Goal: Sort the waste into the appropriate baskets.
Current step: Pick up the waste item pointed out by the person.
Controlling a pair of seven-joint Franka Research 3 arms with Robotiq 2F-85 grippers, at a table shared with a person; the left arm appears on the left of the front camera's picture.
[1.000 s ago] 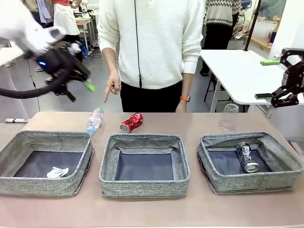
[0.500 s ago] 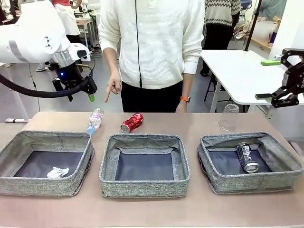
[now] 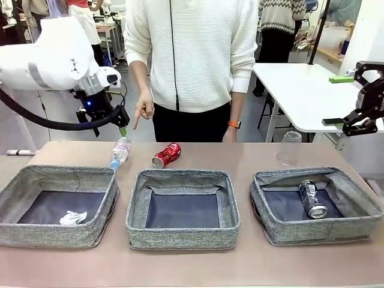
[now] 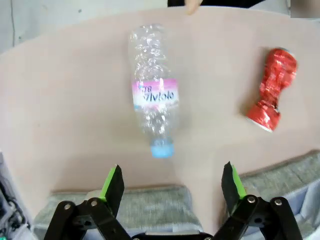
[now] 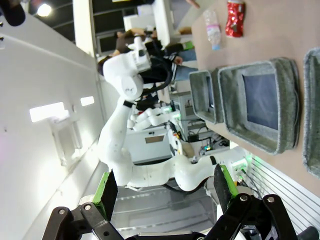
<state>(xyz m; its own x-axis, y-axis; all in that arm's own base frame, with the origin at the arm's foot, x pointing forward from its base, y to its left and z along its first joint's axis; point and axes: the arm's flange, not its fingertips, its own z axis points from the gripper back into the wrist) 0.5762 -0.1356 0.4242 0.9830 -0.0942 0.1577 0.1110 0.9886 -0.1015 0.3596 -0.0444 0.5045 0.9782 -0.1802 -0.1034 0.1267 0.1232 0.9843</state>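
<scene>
Bare surface (image 3: 240,157) rings the bottle (image 4: 152,107); can (image 4: 270,90) well aside, left basket (image 3: 60,174) wall near its cap, person's hand (image 3: 142,113) just beyond.

The left arm (image 3: 54,57) was glossy white with a grey band (image 3: 36,75) and a black cable (image 3: 60,126) beneath it, the left gripper (image 4: 171,181) black with green pads (image 4: 111,181) and a small blue light (image 3: 89,102), and the person (image 3: 192,72) wore a white ribbed sweater (image 3: 201,36) and an orange wristband (image 3: 233,125).

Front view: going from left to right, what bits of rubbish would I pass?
white crumpled paper ball → clear bottle → crushed red can → clear plastic cup → dark printed can
</scene>
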